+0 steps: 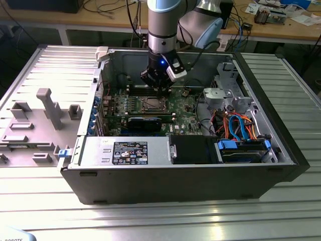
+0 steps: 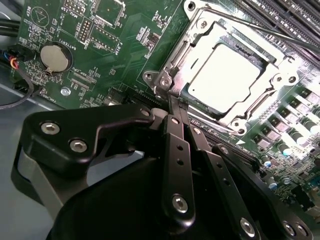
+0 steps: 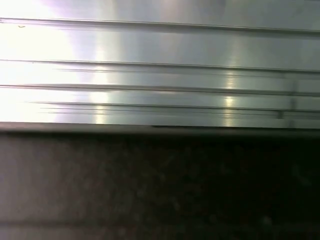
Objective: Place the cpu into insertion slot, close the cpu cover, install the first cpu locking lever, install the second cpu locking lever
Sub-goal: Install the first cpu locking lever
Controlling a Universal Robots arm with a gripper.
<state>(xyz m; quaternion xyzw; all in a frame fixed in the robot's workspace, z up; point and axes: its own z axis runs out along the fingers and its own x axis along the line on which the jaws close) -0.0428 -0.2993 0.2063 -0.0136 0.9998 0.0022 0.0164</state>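
Claw [image 2: 172, 102] of black metal, its two slim fingers drawn together with nothing visibly between them, stood tips-down at a corner of the thin square silver metal cpu cover [image 2: 200, 30], touching or just short of the screw boss there; which, I could not tell. Small flat square cpu [image 2: 225, 75], silver-grey on top, lay seated in the dark, silver-bordered insertion slot [image 1: 151, 104], framed by the cover's cut-out, so the chip was judged already placed and the cover down. Narrowed fingers suited work on the thin steel locking lever [image 2: 280, 32] beside the socket. Green motherboard [image 1: 185, 113] lay flat inside the open grey computer case [image 1: 175, 175] on the ribbed metal surface [image 1: 150, 216], giving access from above.
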